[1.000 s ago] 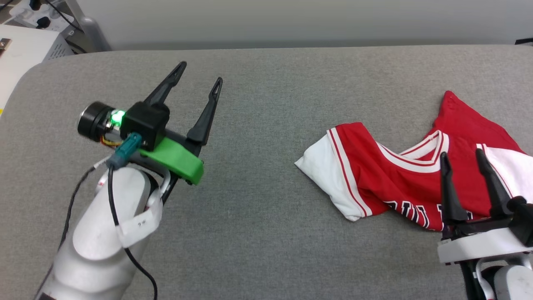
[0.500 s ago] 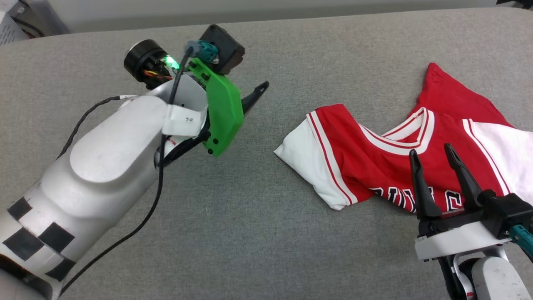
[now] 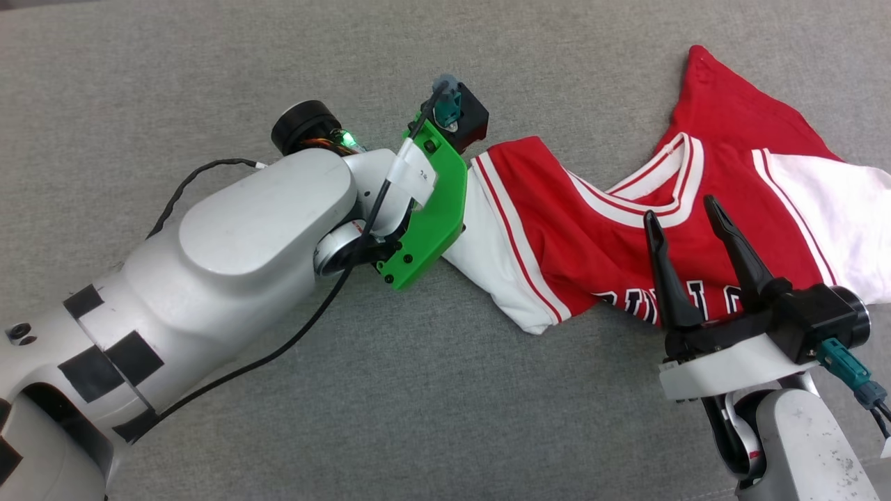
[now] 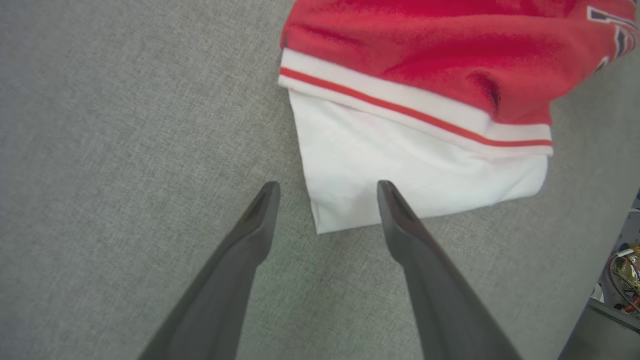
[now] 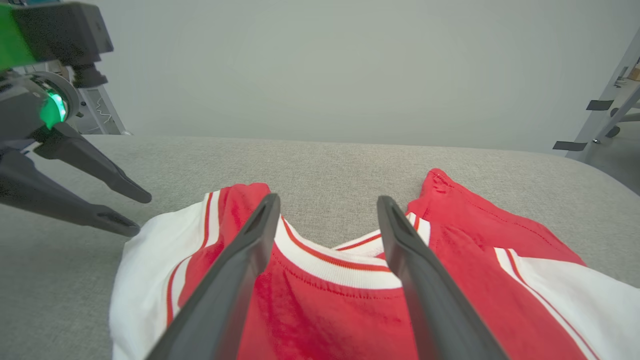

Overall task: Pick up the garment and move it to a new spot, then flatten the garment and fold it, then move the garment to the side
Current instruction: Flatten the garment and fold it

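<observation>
My left hand [image 4: 327, 184] and right hand [image 3: 681, 209] gape empty by the crumpled garment [image 3: 592, 250]. Pickup, flattening and folding all remain.

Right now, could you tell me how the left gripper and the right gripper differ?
The left gripper aims at the white sleeve corner of the garment; the right gripper points toward its collar. The left gripper has a green mount, the right gripper a white mount. Both are open, holding nothing.
</observation>
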Available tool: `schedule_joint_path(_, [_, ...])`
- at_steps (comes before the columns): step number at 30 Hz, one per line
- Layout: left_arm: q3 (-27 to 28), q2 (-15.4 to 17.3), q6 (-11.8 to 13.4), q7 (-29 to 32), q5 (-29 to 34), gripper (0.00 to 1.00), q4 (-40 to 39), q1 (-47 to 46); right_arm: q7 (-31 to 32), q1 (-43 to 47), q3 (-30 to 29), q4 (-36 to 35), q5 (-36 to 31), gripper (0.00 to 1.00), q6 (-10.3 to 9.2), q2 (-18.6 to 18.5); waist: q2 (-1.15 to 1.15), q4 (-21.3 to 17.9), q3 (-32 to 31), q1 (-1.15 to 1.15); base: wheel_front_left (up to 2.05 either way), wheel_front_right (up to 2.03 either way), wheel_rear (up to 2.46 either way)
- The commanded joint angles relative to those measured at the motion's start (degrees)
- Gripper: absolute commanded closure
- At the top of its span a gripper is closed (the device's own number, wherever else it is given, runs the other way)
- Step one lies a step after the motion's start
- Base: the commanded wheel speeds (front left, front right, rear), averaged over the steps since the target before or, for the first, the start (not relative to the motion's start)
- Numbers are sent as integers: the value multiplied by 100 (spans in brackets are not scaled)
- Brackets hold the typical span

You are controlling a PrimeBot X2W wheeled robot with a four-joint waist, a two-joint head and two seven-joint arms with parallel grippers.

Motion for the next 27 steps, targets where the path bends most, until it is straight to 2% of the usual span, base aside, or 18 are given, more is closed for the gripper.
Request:
schedule_joint_path(1, [-9,-27,-16,111,139,0,7,37,-27,-117,21,16,-41,0,-5,25,0,-216,243,0,0,0,0])
schedule_joint_path(5, [-13,49,-16,721,736,0,-148,515,-27,-194,33,58,-82,0,-5,84,0,-353,369,0,0,0,0])
schedule_joint_path(9, [-14,144,-16,832,844,0,-332,775,-27,-200,-39,80,-109,0,-5,115,0,-366,385,0,0,0,0])
schedule_joint_path(10, [-14,162,-16,825,913,28,-357,802,-27,-200,-55,89,-122,0,-5,121,0,-356,375,0,0,0,0])
schedule_joint_path(11, [-14,170,-16,785,945,74,-364,816,-27,-200,-64,98,-133,0,-5,125,0,-345,359,0,0,0,0])
schedule_joint_path(12, [-15,175,-16,697,940,100,-349,821,-27,-203,-65,110,-147,0,-5,128,0,-330,335,0,0,0,0])
schedule_joint_path(15, [-15,151,-16,339,904,100,-330,759,-27,-198,-68,135,-174,0,-5,121,0,-263,237,0,0,0,0])
schedule_joint_path(18, [-15,132,-16,-320,997,100,-354,662,-27,-142,-89,165,-196,0,-5,103,0,-166,65,0,0,0,0])
schedule_joint_path(21, [-8,182,-16,-1020,823,100,-394,654,-27,-31,-136,202,-204,0,-5,87,0,-47,-139,0,0,0,0])
schedule_joint_path(24, [59,407,-16,-1626,716,100,-491,666,-27,126,-200,245,-218,0,-5,60,0,108,-371,0,0,0,0])
schedule_joint_path(27, [187,754,-5,-1962,649,100,-669,790,-27,259,-254,281,-228,0,-5,46,0,238,-562,0,0,0,0])
